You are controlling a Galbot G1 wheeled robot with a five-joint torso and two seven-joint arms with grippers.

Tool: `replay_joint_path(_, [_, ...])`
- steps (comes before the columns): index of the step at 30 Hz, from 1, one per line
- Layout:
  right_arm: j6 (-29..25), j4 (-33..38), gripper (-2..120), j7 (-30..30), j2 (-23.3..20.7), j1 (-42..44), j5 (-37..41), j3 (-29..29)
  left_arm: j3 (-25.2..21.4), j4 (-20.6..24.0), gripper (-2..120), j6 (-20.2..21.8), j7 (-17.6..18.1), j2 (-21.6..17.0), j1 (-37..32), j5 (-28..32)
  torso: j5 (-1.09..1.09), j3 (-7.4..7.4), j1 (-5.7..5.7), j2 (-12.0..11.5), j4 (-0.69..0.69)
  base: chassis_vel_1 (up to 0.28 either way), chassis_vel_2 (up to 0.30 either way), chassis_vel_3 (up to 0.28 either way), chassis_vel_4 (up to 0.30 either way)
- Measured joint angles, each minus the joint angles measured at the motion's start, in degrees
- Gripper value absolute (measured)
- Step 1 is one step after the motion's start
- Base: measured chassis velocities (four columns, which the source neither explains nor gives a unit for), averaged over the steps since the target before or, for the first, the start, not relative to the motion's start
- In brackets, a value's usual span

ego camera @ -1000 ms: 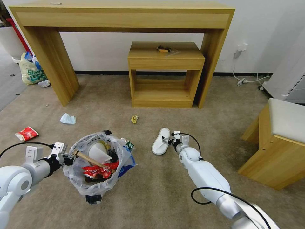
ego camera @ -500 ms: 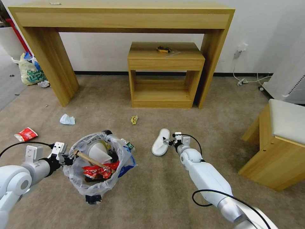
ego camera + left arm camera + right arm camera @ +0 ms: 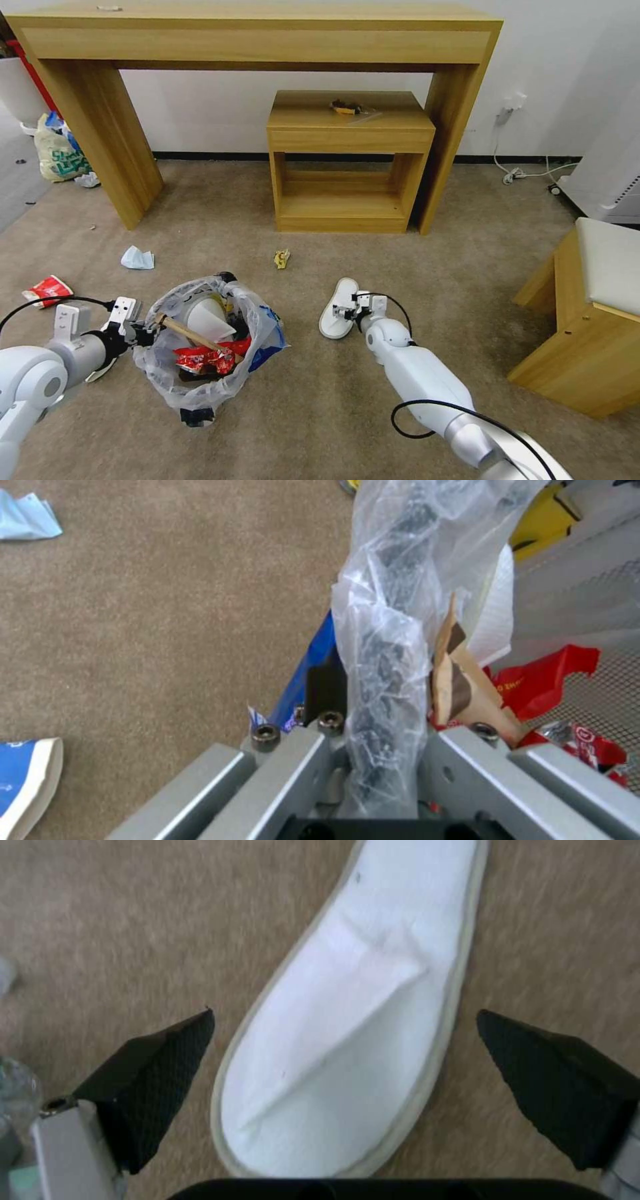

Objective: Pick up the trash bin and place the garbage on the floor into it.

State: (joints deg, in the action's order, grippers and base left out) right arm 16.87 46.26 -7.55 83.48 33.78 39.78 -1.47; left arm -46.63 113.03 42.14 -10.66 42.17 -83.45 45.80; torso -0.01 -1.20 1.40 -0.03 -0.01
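Note:
The trash bin (image 3: pixel 200 393), black and lined with a clear crinkly bag, hangs low over the carpet and holds a red wrapper, a white cup and a stick. My left gripper (image 3: pixel 143 333) is shut on its bag-covered rim (image 3: pixel 390 645). A white slipper (image 3: pixel 339 307) lies on the carpet to the right of the bin. My right gripper (image 3: pixel 347 312) hovers open over its near end, and its black fingers (image 3: pixel 160 1060) stand on either side of the slipper (image 3: pixel 360 990). More garbage lies on the floor: a tissue (image 3: pixel 137 258), a red carton (image 3: pixel 47 291) and a yellow wrapper (image 3: pixel 282 258).
A long wooden desk (image 3: pixel 260 40) stands against the wall with a small wooden side table (image 3: pixel 347 157) under it. A wooden stool (image 3: pixel 587 313) with a white cushion is close on the right. A green-printed shopping bag (image 3: pixel 59 155) sits far left. Cables (image 3: pixel 527 173) run along the wall.
The whole head view has shifted, so the camera has moved. My right gripper has come from beside the slipper to over its near end. The left gripper still holds the bin.

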Motion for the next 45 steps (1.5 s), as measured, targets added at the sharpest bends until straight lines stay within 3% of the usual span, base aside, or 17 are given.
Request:
replay_joint_path(8, [-0.22, -2.28, 100, 0.14, 0.90, -0.86, 1.83, -0.63, -0.17, 0.41, 0, 0.00, 0.16, 0.01, -0.30, 0.04, 0.00, 0.00, 0.00, 0.00, -0.02, 0.000, 0.000, 0.000, 0.000])
replay_joint_path(10, [-0.55, -3.21, 94, 0.51, 1.19, -1.16, 1.95, -0.71, -0.14, 0.51, 0, 0.00, 0.27, 0.06, -0.34, 0.02, 0.00, 0.00, 0.00, 0.00, -0.02, 0.000, 0.000, 0.000, 0.000])
replay_joint_path(18, [-3.03, -8.05, 63, 2.41, 2.15, -2.88, 1.97, -1.11, 0.00, 0.67, 0, 0.00, 0.33, 0.23, -0.42, -0.03, 0.00, 0.00, 0.00, 0.00, -0.02, 0.000, 0.000, 0.000, 0.000])
replay_joint_path(36, [-5.53, -11.97, 0, 3.67, 2.71, -4.15, 1.83, -2.07, 0.08, 0.40, 0, 0.00, -0.29, 0.29, -0.32, -0.05, 0.01, 0.00, 0.00, 0.00, -0.01, 0.000, 0.000, 0.000, 0.000])
replay_joint_path(45, [-7.02, -9.38, 0, 3.39, 1.24, -2.80, -1.05, -1.97, -0.05, 0.27, 0, 0.00, -0.81, 0.19, -0.18, -0.14, 0.01, 0.00, 0.00, 0.00, -0.01, 0.000, 0.000, 0.000, 0.000])
